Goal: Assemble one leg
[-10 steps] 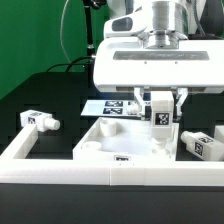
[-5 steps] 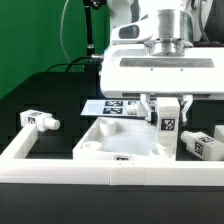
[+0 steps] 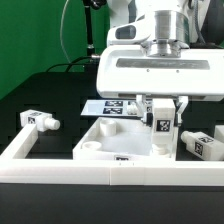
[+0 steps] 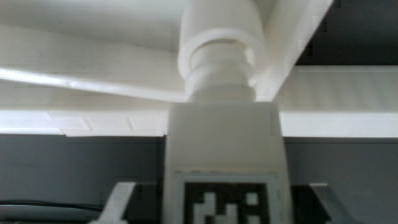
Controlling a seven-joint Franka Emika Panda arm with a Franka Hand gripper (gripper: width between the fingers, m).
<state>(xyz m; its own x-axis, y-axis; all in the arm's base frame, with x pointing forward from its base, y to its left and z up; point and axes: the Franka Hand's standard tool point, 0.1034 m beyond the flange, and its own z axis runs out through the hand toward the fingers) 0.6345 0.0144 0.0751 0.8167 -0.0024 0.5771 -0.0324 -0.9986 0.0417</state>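
My gripper (image 3: 162,118) is shut on a white leg (image 3: 163,130) with a black-and-white tag and holds it upright over the near right corner of the large white square panel (image 3: 112,138). The leg's lower end is at the panel's corner hole; I cannot tell how deep it sits. In the wrist view the leg (image 4: 226,130) fills the middle, its tag between my fingertips (image 4: 135,200), its round end against the panel (image 4: 89,95). Two other legs lie on the table, one at the exterior view's left (image 3: 38,121) and one at its right (image 3: 203,142).
The marker board (image 3: 112,107) lies flat behind the panel. A white frame wall (image 3: 60,168) runs along the front and up the exterior view's left side. A green backdrop stands behind the black table.
My gripper with the leg shifted slightly down, settling the leg at the panel's corner. The other legs have not moved.
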